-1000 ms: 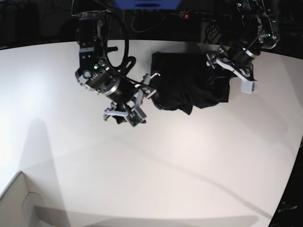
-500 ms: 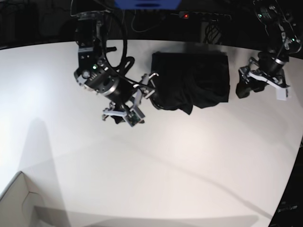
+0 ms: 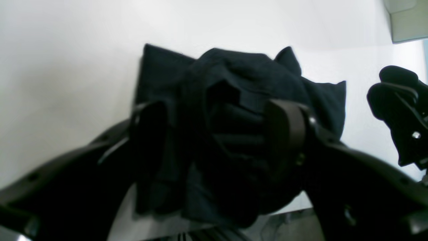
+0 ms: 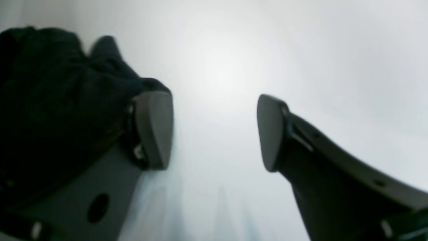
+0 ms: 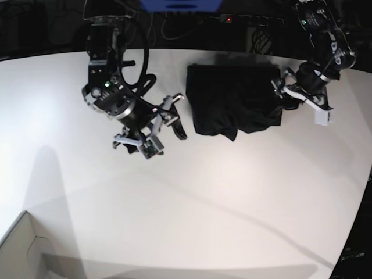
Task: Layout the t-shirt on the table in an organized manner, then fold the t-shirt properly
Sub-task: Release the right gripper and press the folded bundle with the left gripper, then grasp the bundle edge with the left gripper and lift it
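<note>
The black t-shirt (image 5: 235, 99) lies as a rumpled, roughly folded bundle at the back of the white table (image 5: 203, 192). My left gripper (image 5: 285, 97) hovers at the bundle's right edge, open. In the left wrist view its two fingers (image 3: 284, 130) stand wide apart, with the t-shirt (image 3: 234, 87) just beyond them. My right gripper (image 5: 163, 129) is left of the bundle, apart from it and open. The right wrist view has bare table (image 4: 234, 50) between the fingers (image 4: 153, 130) and the t-shirt (image 4: 50, 100) off to the left.
A pale cardboard box corner (image 5: 20, 250) sits at the table's front left and also shows as the box (image 3: 406, 20). The table's curved edge runs down the right side. Dark cables and equipment lie behind the back edge.
The left arm swung right, away from the t-shirt, then came back to its right edge. The right arm drew slightly left, off the bundle's left edge. The t-shirt stayed put.
</note>
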Action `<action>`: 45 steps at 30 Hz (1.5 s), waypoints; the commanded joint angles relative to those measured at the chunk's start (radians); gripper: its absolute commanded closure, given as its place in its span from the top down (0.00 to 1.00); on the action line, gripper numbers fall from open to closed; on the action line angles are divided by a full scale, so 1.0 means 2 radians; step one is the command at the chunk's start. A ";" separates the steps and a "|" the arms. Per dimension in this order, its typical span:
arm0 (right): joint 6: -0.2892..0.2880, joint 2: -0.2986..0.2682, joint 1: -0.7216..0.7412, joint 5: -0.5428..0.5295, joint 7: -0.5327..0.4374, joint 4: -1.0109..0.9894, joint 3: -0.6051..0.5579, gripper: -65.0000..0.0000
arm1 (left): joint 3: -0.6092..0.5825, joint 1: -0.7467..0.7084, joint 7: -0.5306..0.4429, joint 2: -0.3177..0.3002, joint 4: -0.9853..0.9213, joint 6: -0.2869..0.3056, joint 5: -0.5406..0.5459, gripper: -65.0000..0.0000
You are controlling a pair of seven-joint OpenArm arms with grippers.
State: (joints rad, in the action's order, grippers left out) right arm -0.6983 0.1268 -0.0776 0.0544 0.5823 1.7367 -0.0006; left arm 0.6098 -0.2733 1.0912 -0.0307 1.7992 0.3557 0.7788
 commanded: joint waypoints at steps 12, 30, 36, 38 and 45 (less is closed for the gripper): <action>0.000 0.003 0.004 -0.008 -0.012 0.010 0.010 0.62 | -0.021 0.020 -0.007 0.000 -0.002 0.004 -0.051 0.66; 0.000 -0.004 -0.006 -0.008 -0.012 0.010 0.010 0.62 | -0.018 0.045 -0.001 -0.014 -0.011 0.006 -0.048 0.00; 0.000 -0.004 -0.006 -0.008 -0.012 0.010 0.010 0.62 | -0.001 0.044 0.000 -0.039 0.024 0.004 -0.005 0.00; 0.000 -0.004 -0.006 -0.008 -0.012 0.010 0.010 0.62 | 0.018 0.043 0.003 -0.041 0.024 0.003 0.011 0.00; 0.000 -0.004 -0.006 -0.008 -0.012 0.010 0.010 0.62 | 0.074 0.044 0.029 -0.052 0.018 0.006 0.028 0.00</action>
State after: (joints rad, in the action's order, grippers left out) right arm -0.6987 0.1143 -0.1032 0.0551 0.5823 1.7367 0.0212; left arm 0.7559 -0.1905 1.1564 -0.1219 1.8221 0.3637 0.8158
